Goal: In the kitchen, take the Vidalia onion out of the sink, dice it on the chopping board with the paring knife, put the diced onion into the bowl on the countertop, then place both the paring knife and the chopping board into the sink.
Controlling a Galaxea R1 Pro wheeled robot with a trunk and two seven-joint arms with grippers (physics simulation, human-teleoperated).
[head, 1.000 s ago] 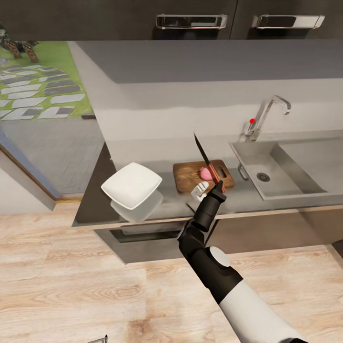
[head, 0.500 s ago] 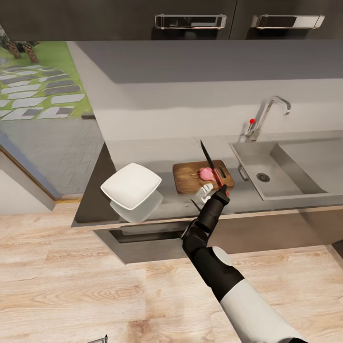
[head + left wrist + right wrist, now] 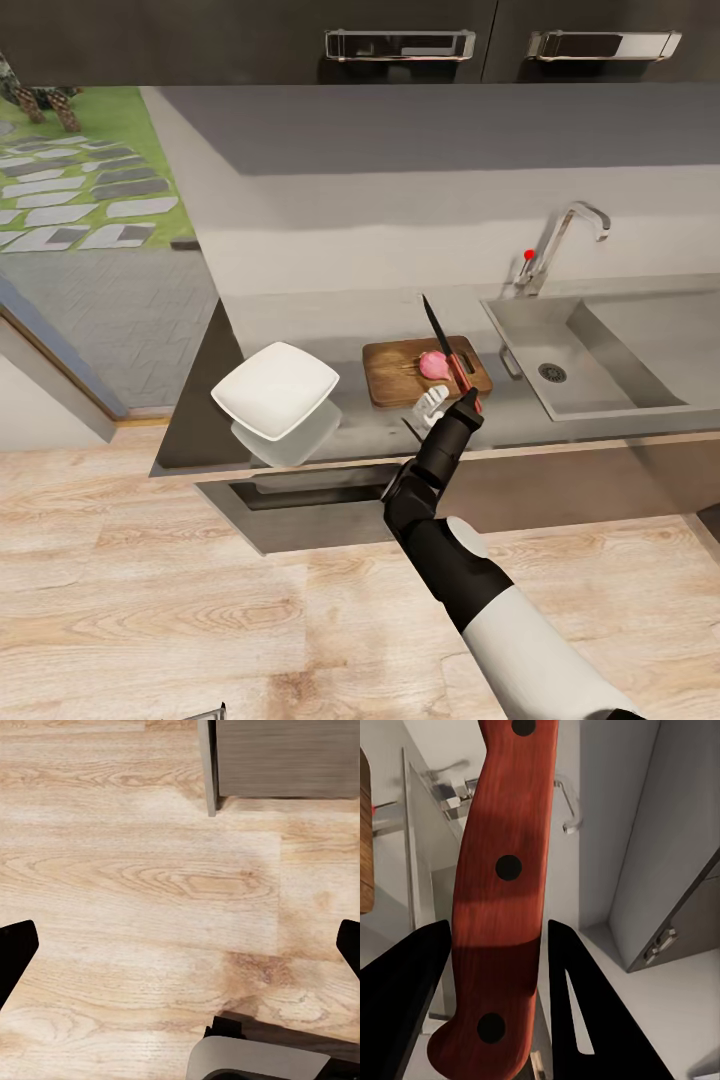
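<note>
- Right gripper [image 3: 462, 392] clamped on knife [image 3: 447, 345], blade up over board [image 3: 393, 371].
- Onion [image 3: 433, 365] on board, seemingly whole.
- Bowl [image 3: 275, 389] left of board.
- Left gripper [image 3: 180, 952] spread apart above floor [image 3: 135, 870].

head view high over countertop [image 3: 340, 425], left wrist facing floor [image 3: 150, 870]

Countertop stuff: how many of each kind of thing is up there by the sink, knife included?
Bowl: 1
Chopping board: 1
Onion: 1
Paring knife, held by the right gripper: 1
Total: 4
</note>
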